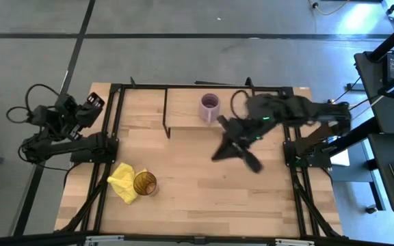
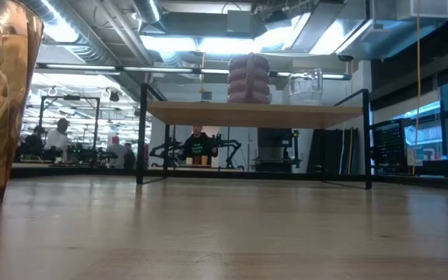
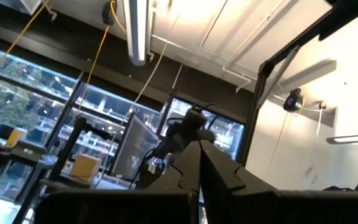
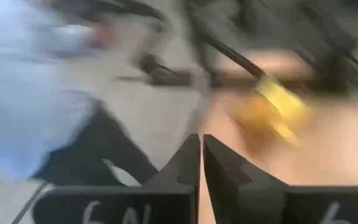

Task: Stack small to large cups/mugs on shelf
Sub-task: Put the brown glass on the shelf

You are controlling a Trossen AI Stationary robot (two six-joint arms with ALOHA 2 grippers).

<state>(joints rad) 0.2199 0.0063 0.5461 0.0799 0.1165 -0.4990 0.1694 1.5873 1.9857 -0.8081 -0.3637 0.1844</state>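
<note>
Purple mug (image 1: pixel 210 107), clear cup (image 2: pixel 306 85) on shelf (image 1: pixel 183 109); amber tumbler (image 1: pixel 144 183) left on table. Right claw (image 1: pixel 241 147) closed, empty.

White handwritten marks stand on the right pincer's (image 4: pixel 201 155) base, one resembling a 6, otherwise unreadable.

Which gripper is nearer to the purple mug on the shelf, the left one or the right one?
The right. The right gripper hangs over the table just beside the shelf, close to the purple mug. The left gripper is parked off the table's far left edge.
</note>
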